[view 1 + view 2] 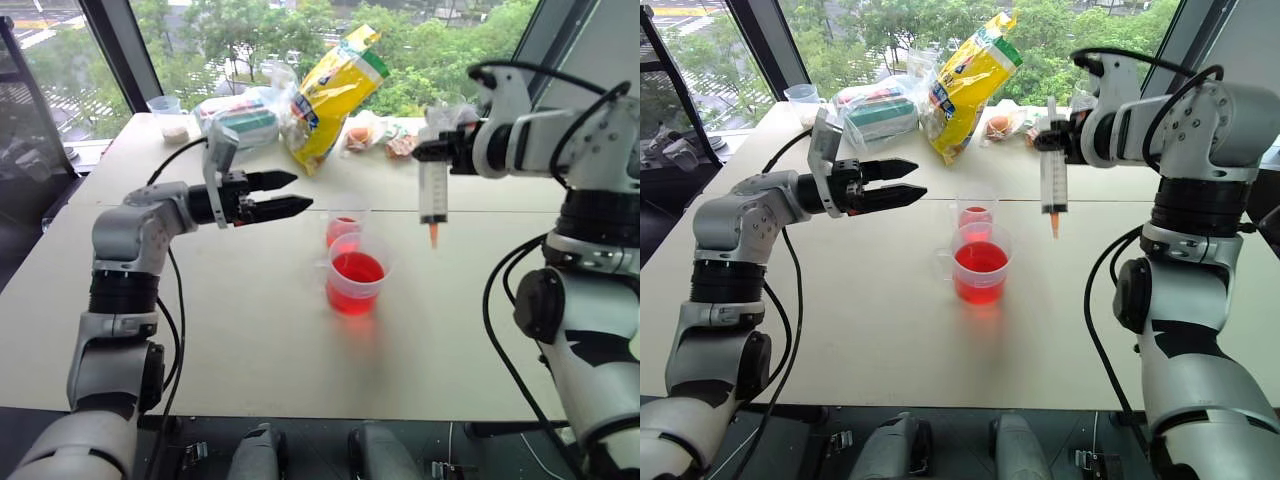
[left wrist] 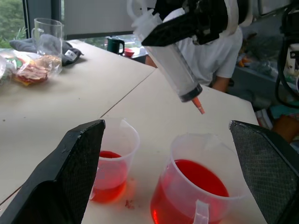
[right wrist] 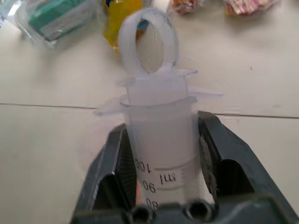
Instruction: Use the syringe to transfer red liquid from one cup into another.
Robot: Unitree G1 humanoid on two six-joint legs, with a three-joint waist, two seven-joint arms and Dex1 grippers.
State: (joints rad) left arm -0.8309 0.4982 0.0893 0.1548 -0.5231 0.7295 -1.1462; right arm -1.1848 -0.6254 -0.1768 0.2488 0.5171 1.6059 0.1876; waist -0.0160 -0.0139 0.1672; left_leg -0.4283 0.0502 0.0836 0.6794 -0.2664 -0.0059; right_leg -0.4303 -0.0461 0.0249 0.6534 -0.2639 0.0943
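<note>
the syringe (image 3: 161, 158) is carrying the only readable print: on its clear barrel, black scale numbers "100", "90" and part of an "8" are running in a row, with "ml" sitting just beside the "100". the yellow bag (image 1: 330, 95) beyond the syringe is showing print too small to read.

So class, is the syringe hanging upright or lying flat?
Upright. The syringe hangs in the air, orange tip pointing down at the table, plunger end up in the right gripper, off to one side of both cups.

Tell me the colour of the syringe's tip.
Orange-red; the syringe tip shows best in the left wrist view.
</note>
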